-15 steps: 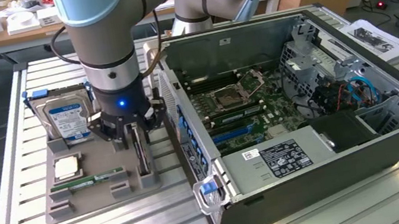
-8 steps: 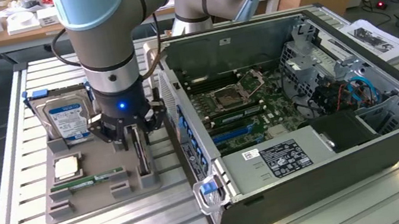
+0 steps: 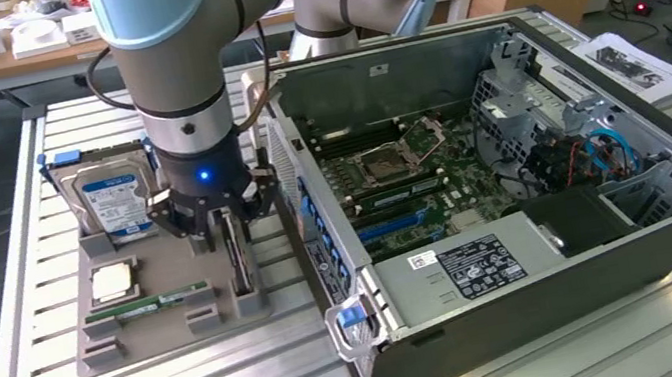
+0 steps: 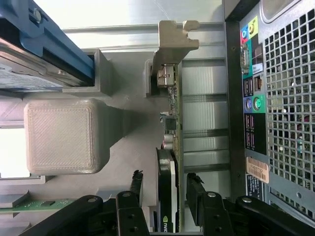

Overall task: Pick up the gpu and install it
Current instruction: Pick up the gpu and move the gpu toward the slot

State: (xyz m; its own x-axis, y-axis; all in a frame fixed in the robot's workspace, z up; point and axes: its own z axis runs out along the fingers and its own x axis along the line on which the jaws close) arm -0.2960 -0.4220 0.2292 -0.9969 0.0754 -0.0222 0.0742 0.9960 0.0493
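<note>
My hand [image 4: 166, 176], released, straddles the slim black gpu card [image 3: 237, 263] standing on edge in the grey plastic holder [image 3: 144, 335] at the open computer case's [image 3: 558, 310] nine o'clock.

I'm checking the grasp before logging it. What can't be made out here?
Exterior view: the gripper covers the upper end of the graphics card.
Wrist view: the picture's edge cuts off the graphics card and the hard drive.
Exterior view: the label inside the case is too small to read.
</note>
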